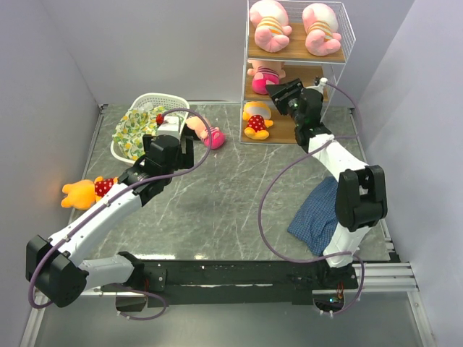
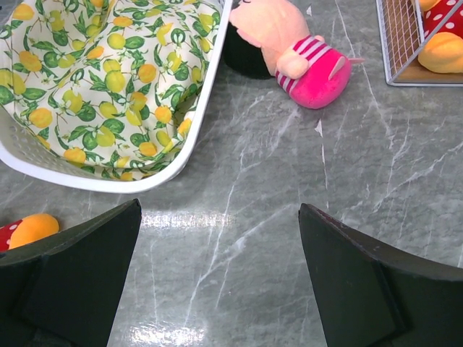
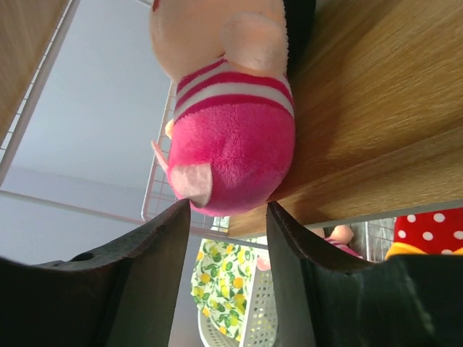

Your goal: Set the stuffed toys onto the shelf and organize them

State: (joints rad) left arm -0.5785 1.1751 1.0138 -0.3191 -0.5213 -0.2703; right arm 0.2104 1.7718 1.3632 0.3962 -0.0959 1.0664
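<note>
Top external view, left to right: floor bear [image 1: 85,191], orange-yellow with a red shirt, lies at the table's [image 1: 217,210] left edge, beside and behind the left fingers [image 2: 79,267]. Left gripper [image 2: 221,246] has its jaws spread wide with nothing between them, only bare marble. White basket [image 2: 108,181] sits ahead of the left-hand finger, with the lemon-print cloth [image 2: 108,72] inside it. Loose piglet [image 2: 304,58], pink with a striped middle, lies on the table ahead of the right-hand finger, well clear of both tips and just beside the basket's corner.

Shelf [image 1: 296,54] stands at the far right. On its top board two dolls [image 1: 270,25] lie side by side. Shelf piglet [image 3: 231,137] lies on the middle board. Right gripper [image 3: 228,213] reaches into that tier, jaws about half apart, and the right fingers [image 3: 152,267] flank the piglet's pink rear end at their tips. Cannot tell whether they pinch it or only stand beside it. Shelf bear [image 1: 255,121] sits on the bottom board, below the right fingers. Blue plaid cloth [image 1: 316,206] lies on the table by the right arm's base, well behind its fingers.
</note>
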